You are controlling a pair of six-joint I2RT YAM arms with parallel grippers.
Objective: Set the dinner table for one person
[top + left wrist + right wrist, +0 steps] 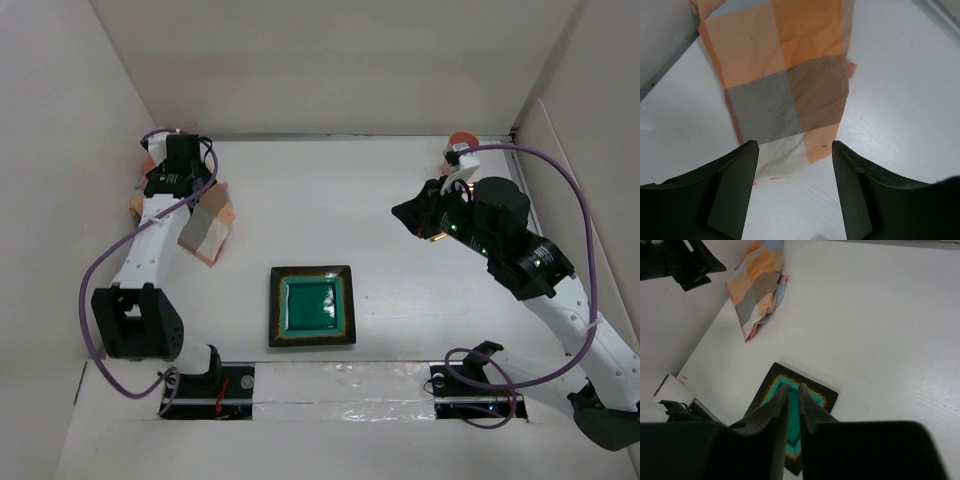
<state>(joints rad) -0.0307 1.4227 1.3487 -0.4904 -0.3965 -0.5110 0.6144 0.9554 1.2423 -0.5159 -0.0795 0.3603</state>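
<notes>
The dinner table [340, 190] is a wide white surface with a square dark plate [312, 306] with a teal middle on its near centre. An orange-and-grey checked cloth [207, 226] lies crumpled at the back left. My left gripper [178, 178] hovers over it. In the left wrist view the left gripper [795, 147] is open, and the pale end of the cloth [785, 85] shows between its fingers. My right gripper [405, 213] hangs above the table at the right. From the right wrist, the right gripper [793, 387] is shut on nothing, with the plate [826, 395] below it.
Upright white panels [110, 120] close in the left, back and right sides. A small orange object [462, 139] sits in the back right corner, partly hidden by the right arm. Purple cables [570, 190] loop off both arms. The arm bases [135, 320] stand at the near edge.
</notes>
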